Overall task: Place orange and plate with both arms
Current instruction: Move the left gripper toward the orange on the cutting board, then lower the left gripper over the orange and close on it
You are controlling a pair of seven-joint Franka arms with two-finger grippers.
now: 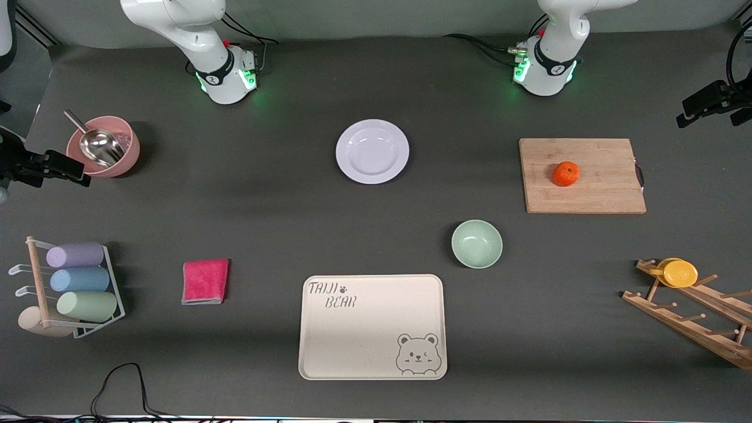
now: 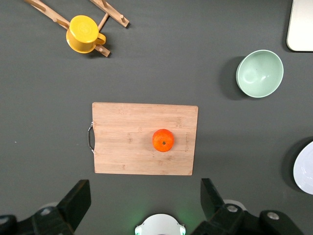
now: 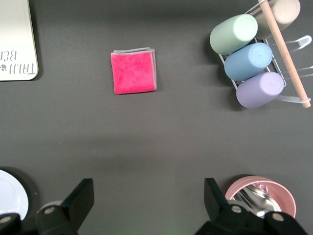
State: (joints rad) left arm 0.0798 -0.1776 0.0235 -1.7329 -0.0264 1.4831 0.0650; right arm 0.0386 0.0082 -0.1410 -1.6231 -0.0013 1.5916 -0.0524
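Both arms parked high, nothing grasped. Left gripper (image 2: 144,205): fingers spread wide and empty, hanging over bare mat beside the cutting board (image 1: 605,194). Right gripper (image 3: 146,205): fingers also released and empty, over bare mat between the plate and the pink bowl (image 1: 120,147). Orange (image 1: 566,174) sits on the board toward the left arm's end of the table; on the front view's clock face, taken from table centre, it's at about 3 o'clock. Plate (image 1: 372,151) lies flat on the mat near 12 o'clock, roughly midway between the two bases and a bit closer to the right arm's base. Key relation: the orange is plainly the left arm's pick. In the left wrist view it lies just ahead of the open fingers and slightly off their midline, so my read is a short forward reach plus descent, no big yaw needed; it's round, so no long axis to align to. The plate only clips the edge of each wrist view, so the right arm needs a sideways shift toward table centre before a rim grab. The plate is flat and shallow, so the rim pinch is likely the tricky part. The beige tray (image 1: 372,329) at 6 o'clock, nearer the camera than the plate, looks like the probable drop zone, though I can't confirm that.
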